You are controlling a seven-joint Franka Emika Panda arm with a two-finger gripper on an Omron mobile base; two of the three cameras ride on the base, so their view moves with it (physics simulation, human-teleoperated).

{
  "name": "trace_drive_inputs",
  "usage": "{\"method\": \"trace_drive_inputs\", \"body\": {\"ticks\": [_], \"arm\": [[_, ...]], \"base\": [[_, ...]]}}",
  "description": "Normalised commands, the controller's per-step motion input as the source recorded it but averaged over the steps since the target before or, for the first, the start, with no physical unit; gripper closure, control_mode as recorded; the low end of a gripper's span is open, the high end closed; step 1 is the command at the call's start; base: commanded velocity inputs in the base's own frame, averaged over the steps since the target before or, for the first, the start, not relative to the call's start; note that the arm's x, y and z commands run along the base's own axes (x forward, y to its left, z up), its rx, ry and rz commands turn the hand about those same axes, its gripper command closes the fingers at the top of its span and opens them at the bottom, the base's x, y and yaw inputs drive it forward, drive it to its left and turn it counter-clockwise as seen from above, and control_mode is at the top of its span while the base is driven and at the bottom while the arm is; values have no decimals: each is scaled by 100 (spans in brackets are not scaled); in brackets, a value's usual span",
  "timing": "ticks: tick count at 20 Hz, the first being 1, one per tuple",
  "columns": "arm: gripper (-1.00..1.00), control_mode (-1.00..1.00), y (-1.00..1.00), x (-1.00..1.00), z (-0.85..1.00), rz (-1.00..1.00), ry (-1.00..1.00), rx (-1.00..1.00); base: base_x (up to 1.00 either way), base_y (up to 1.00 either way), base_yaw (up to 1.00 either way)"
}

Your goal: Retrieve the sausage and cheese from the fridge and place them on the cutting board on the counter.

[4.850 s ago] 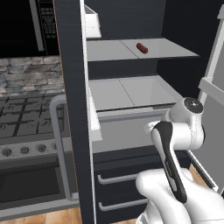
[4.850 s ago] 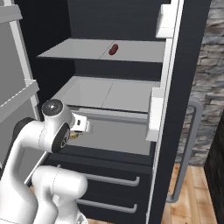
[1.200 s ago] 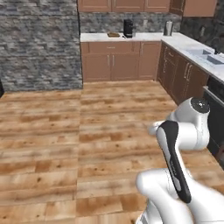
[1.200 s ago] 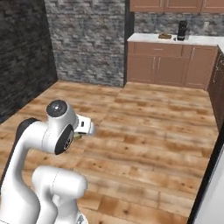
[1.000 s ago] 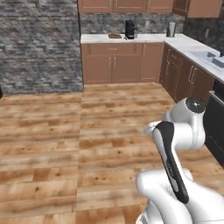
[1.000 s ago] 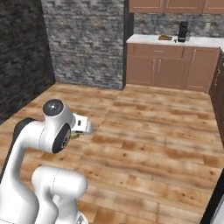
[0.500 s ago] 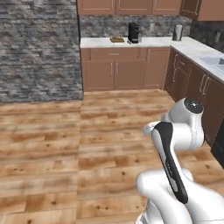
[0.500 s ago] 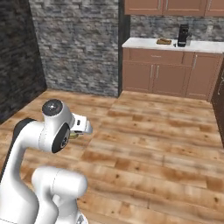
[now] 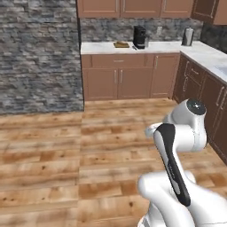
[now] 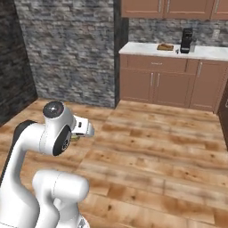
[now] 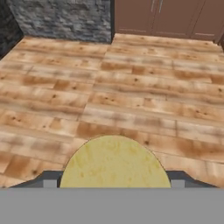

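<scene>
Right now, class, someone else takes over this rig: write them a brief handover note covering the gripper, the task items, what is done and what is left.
Gripper: closed on the cheese, the pale yellow lump between its tips in the hand view.
Cutting board: on the counter across the wooden floor, left of the black coffee machine; nothing visible on it.
Done: cheese picked up.
Left: drive to the counter, set the cheese on the board, then fetch the sausage.
</scene>
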Motion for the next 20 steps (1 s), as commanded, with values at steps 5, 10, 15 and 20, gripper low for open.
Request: {"method": "trace_drive_inputs", "body": {"ticks": [5, 10, 15, 20], "arm": [[100, 100, 0, 0, 0, 0, 0, 0], [100, 100, 0, 0, 0, 0, 0, 0], [100, 100, 0, 0, 0, 0, 0, 0], [100, 100, 0, 0, 0, 0, 0, 0]], "base": [[92, -13, 0], [94, -12, 0], [93, -19, 0], [90, -24, 0]]}}
